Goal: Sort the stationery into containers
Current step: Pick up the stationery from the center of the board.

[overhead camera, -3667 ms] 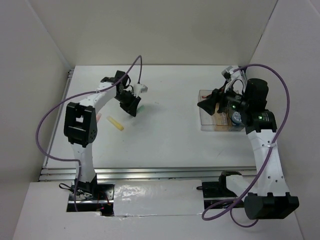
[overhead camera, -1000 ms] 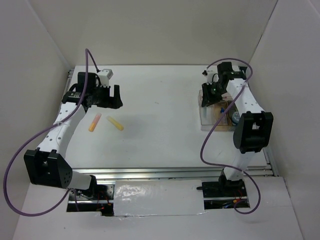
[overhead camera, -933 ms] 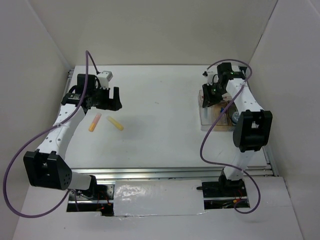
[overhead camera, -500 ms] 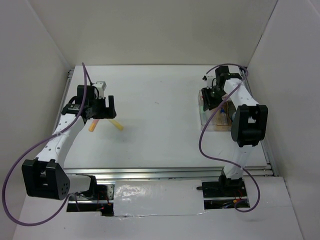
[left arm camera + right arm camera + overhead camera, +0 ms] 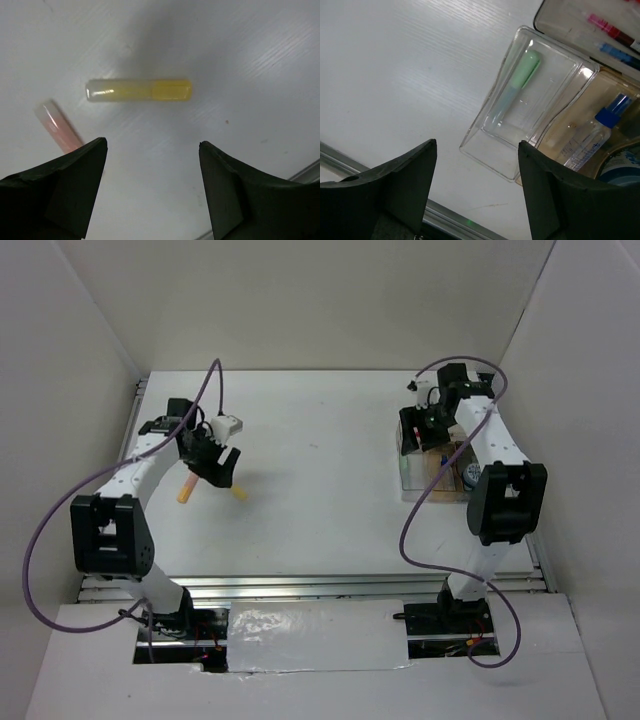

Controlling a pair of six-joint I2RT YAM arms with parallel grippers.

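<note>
A stubby yellow marker [image 5: 138, 90] lies on the white table just ahead of my left gripper [image 5: 152, 145], which hovers above it, open and empty. In the top view this gripper [image 5: 220, 472] covers most of the yellow marker [image 5: 240, 494]. An orange marker [image 5: 57, 127] lies to its left [image 5: 186, 489]. My right gripper [image 5: 477, 145] is open and empty above the left end of the clear container [image 5: 492, 85]. A green marker [image 5: 517, 82] lies in its clear end compartment. A clear blue-tipped tube [image 5: 600, 135] lies in the tan compartment beside it.
Red and blue pens [image 5: 612, 37] lie in the container's far compartment, and a blue-white roll [image 5: 622, 167] shows at the frame edge. The container [image 5: 425, 485] sits at the table's right side. A metal rail [image 5: 395, 187] runs along the table edge. White walls enclose the table.
My left arm has shifted left and now hangs over the yellow marker. My right gripper stays over the container's end and its jaws are about as open as before.
</note>
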